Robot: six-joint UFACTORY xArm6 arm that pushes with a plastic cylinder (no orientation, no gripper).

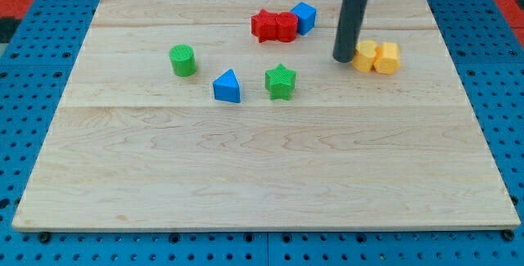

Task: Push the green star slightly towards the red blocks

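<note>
The green star [281, 82] lies on the wooden board near the middle of its upper half. The red blocks [273, 26], two pieces pressed together, lie above it near the view's top. A blue cube [304, 16] touches their right side. My tip [343, 58] rests on the board to the right of the green star and below right of the red blocks, close to the left side of the yellow blocks [377, 56].
A blue triangular block [228, 87] lies just left of the green star. A green cylinder [182, 60] stands farther left. The wooden board [262, 184] sits on a blue perforated base.
</note>
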